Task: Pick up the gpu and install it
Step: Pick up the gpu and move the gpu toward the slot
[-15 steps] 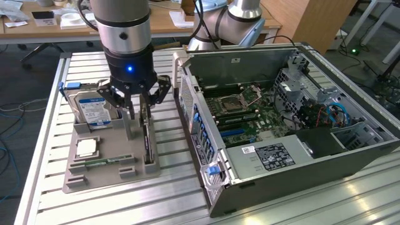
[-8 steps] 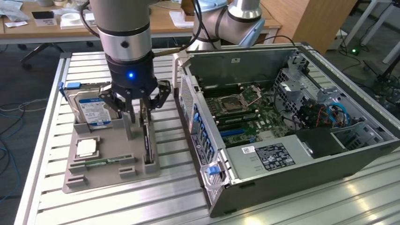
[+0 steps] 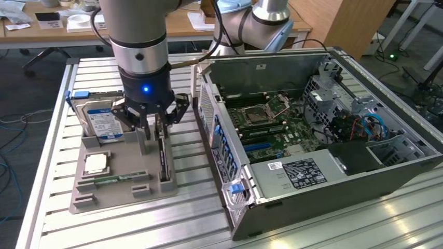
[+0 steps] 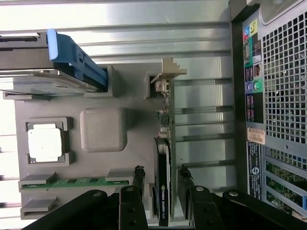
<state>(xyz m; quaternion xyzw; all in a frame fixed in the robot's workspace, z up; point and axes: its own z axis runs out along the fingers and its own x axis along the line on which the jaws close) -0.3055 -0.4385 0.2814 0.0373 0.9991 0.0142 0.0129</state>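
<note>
Slatted aluminium table on dark carpet floor; wooden desk and wooden cabinet behind.

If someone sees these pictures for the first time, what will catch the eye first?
The robot arm's gripper, with a blue light, hangs low over the gpu, which stands on edge in a grey holder. At the exterior view's right, an open computer case shows its green motherboard.

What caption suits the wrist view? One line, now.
Gripper, jaws straddling the gpu, which stands on edge in its gray holder beside the computer case.
</note>
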